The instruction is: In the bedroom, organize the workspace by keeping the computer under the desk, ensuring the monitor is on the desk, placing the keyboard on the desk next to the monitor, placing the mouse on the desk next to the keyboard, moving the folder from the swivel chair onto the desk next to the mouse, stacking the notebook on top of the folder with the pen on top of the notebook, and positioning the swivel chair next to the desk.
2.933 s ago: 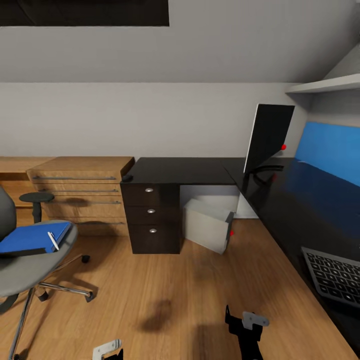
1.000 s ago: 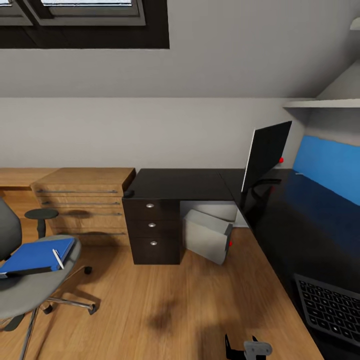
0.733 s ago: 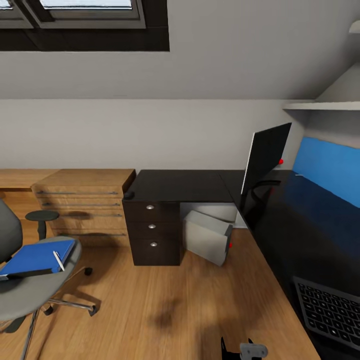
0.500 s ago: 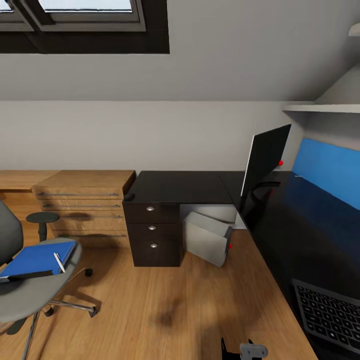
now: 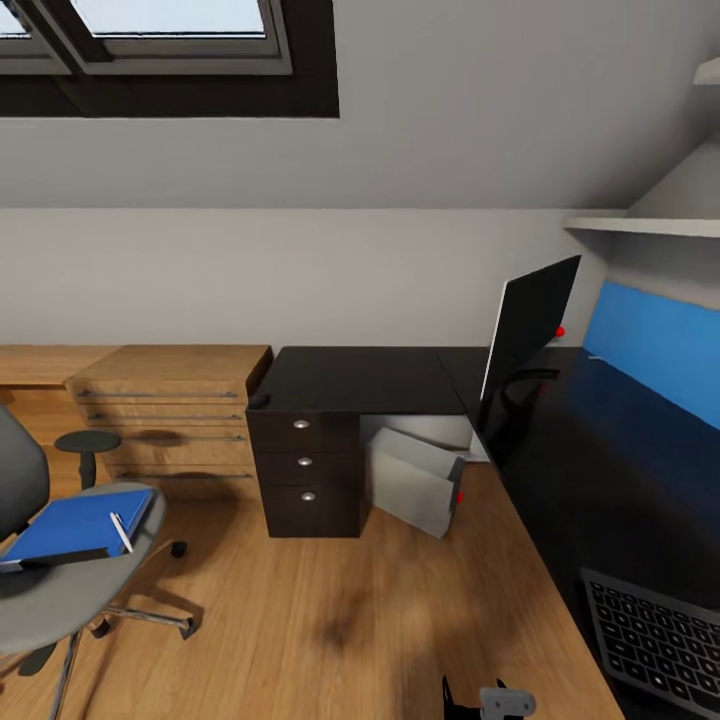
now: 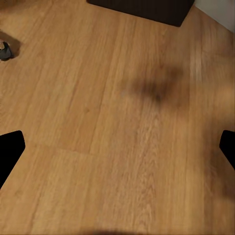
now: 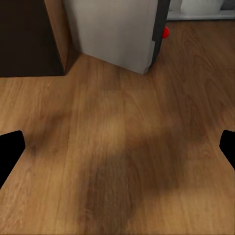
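Observation:
The black L-shaped desk runs from the back wall along the right. The monitor stands on its corner. The dark keyboard lies on the desk's near right end. The small mouse sits at the desk's left corner. The grey-white computer stands askew under the desk beside the drawers. At the left, the swivel chair carries the blue folder with the white pen on it. I cannot make out the notebook. My right gripper and left gripper hang open over the floor.
A light wooden drawer chest stands left of the desk. A blue wall panel and a shelf are above the desk's right run. A skylight is overhead. Wood floor lies between chair and desk.
The whole head view has tilted upward, so the skylight shows more and everything sits lower in the picture. The things themselves have not moved.

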Controlling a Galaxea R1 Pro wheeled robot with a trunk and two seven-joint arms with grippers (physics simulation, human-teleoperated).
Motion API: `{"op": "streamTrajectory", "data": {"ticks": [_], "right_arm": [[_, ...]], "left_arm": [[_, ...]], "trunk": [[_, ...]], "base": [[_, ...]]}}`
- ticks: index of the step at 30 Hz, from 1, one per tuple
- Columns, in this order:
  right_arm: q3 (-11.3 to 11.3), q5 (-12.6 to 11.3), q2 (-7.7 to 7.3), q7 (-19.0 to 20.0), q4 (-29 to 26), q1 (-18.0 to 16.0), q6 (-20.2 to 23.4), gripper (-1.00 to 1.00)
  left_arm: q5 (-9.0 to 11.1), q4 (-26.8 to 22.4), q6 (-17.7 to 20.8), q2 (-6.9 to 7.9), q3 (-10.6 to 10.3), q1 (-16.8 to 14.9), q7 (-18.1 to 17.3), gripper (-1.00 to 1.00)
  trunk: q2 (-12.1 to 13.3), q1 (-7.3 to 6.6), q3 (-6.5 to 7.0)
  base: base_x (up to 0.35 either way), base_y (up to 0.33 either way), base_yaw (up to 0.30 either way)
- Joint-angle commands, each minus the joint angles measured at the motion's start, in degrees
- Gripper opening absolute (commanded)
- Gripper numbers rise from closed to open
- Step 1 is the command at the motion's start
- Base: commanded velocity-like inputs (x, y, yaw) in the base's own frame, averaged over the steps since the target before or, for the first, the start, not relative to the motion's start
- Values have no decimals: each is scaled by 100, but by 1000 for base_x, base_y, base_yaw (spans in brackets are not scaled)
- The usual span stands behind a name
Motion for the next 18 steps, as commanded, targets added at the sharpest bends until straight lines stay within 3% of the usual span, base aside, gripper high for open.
{"op": "streamTrajectory", "data": {"ticks": [1,18], "right_arm": [[-31,61,1,-38,13,-7,-19,100],[-37,61,1,-32,13,-7,-21,100]], "left_arm": [[61,7,-18,0,-39,-4,-27,100],[61,7,-18,6,-39,-4,-18,100]], "trunk": [[39,-23,13],[720,-396,318]], "base": [[0,0,0],[0,0,0]]}}
